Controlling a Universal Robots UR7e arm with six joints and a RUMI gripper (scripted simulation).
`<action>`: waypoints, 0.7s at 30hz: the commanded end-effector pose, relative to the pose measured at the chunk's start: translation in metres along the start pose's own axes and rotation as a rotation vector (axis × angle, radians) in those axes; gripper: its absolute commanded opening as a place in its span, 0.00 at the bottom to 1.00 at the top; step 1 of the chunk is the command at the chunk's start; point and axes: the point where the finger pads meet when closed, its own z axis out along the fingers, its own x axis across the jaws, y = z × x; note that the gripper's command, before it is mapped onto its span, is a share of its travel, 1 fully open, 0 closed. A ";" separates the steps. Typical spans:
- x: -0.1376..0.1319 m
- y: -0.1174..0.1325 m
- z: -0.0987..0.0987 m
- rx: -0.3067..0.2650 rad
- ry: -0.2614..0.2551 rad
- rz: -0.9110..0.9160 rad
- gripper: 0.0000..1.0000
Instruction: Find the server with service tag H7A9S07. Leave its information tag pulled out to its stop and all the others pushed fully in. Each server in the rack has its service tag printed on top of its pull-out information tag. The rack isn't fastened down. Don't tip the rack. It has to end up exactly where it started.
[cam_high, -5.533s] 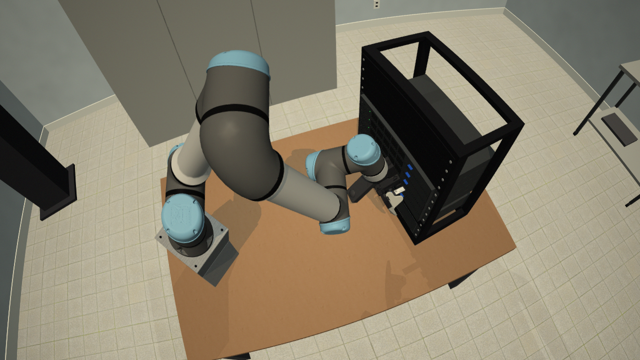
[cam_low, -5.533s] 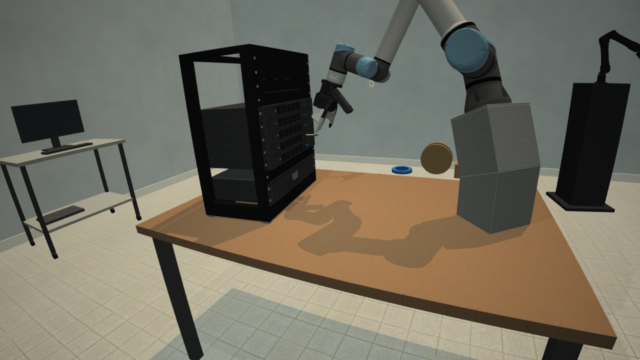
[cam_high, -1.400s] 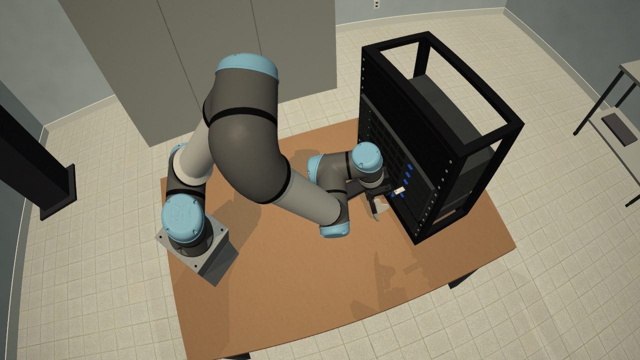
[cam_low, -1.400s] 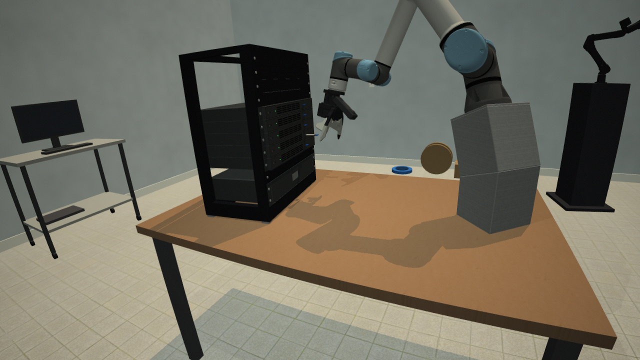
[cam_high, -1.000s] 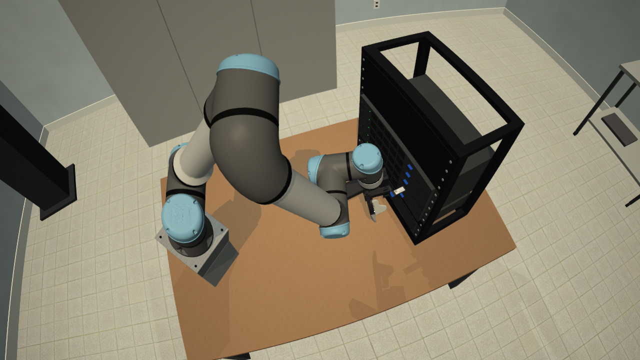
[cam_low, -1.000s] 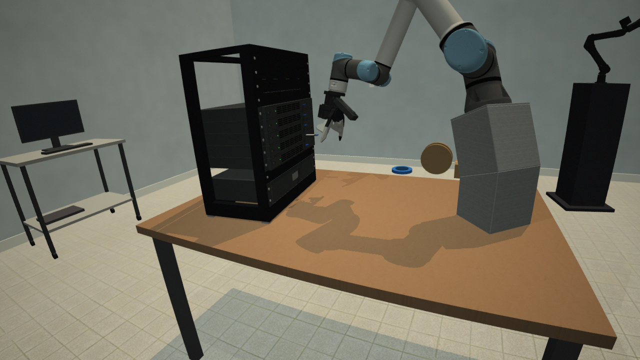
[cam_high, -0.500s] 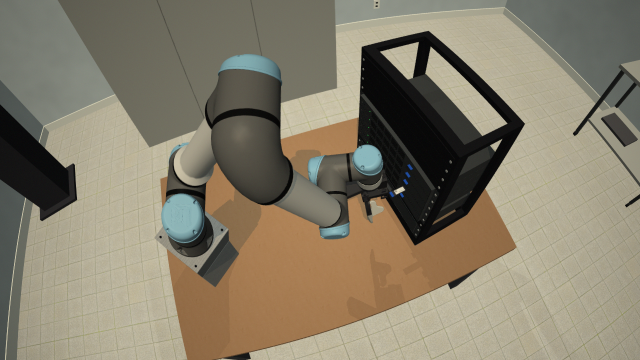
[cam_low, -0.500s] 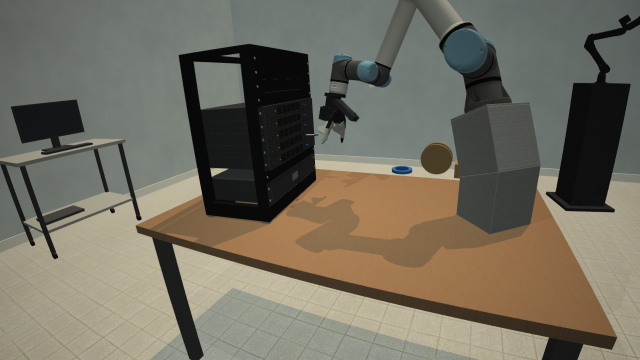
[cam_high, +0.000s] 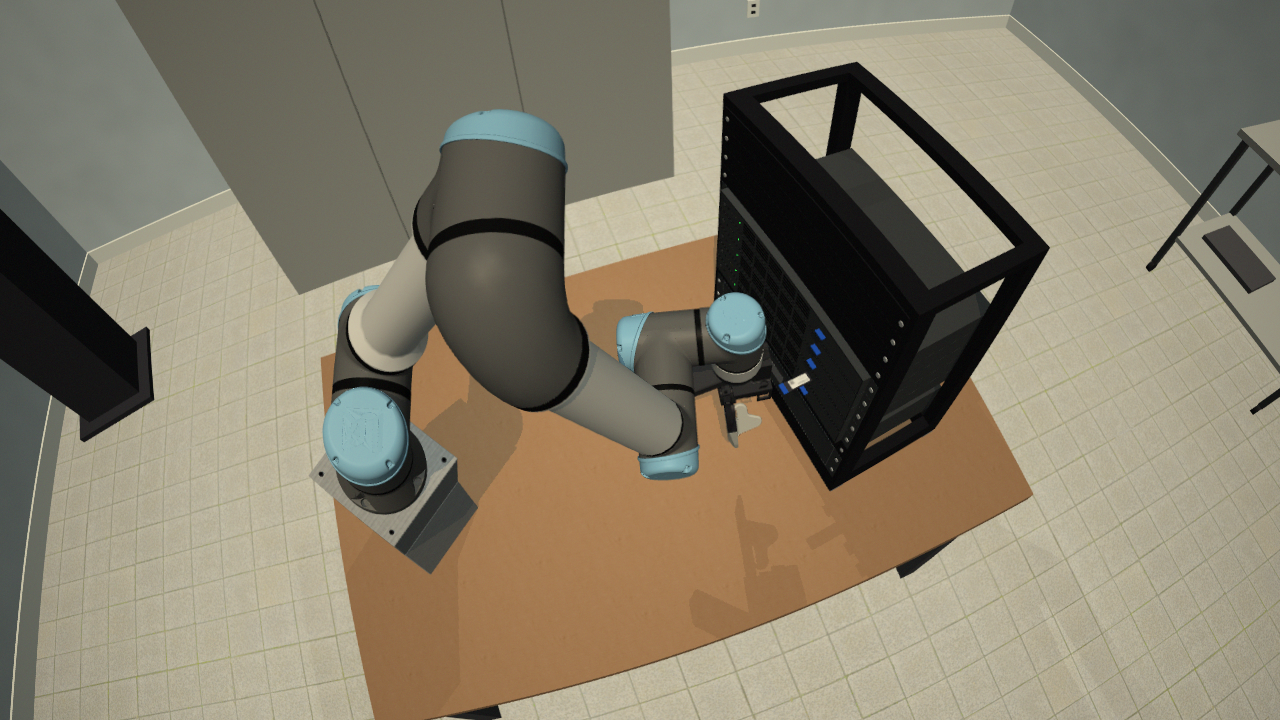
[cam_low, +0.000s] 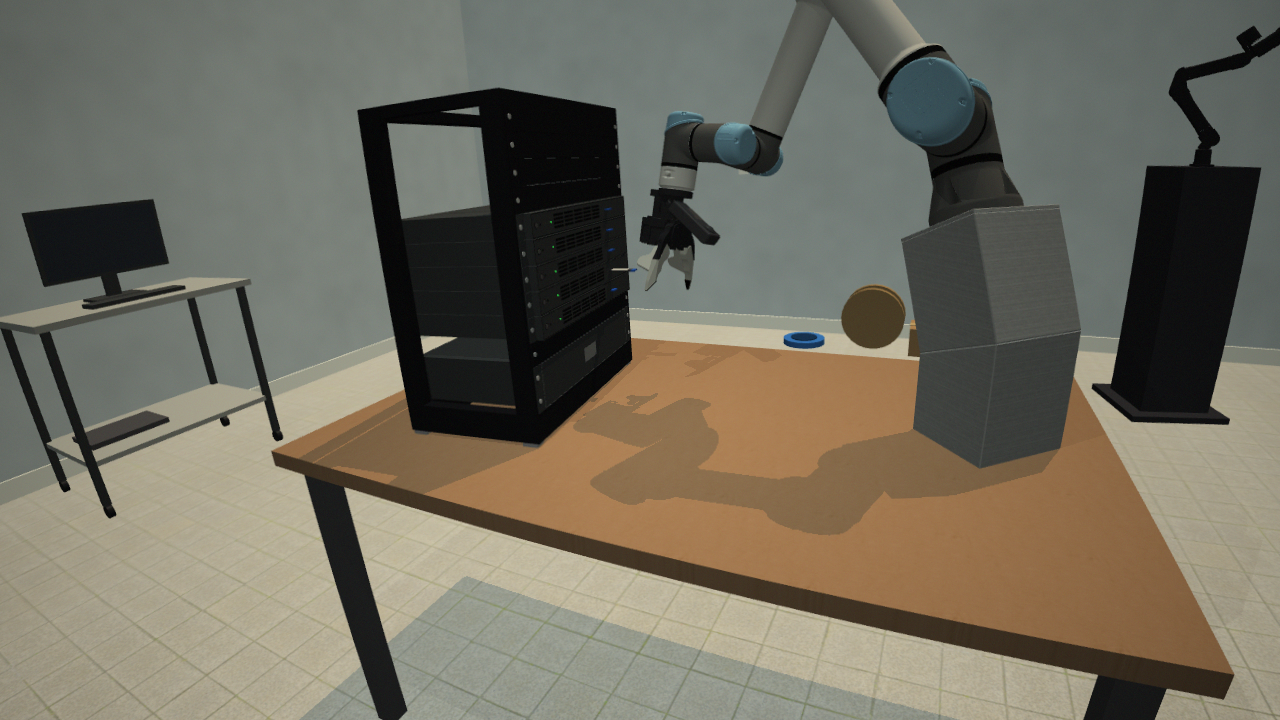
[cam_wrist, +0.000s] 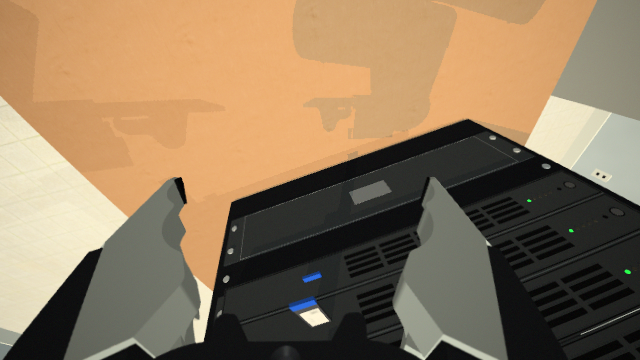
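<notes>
Brown table (cam_low: 805, 555) on tiled floor (cam_low: 179, 582), grey walls. The gripper (cam_low: 666, 273) hangs spread wide, empty — just ahead of it one information tag (cam_wrist: 314, 316) protrudes from the rack (cam_low: 496, 268).

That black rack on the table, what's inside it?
The rack holds stacked servers with blue tags; one information tag is pulled out. Its print is unreadable, and the servers' backs are hidden.
</notes>
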 end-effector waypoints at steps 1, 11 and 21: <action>0.001 -0.004 0.002 0.013 0.004 0.015 1.00; 0.002 -0.011 0.006 0.034 0.009 0.039 1.00; 0.003 -0.017 0.009 0.057 0.014 0.064 1.00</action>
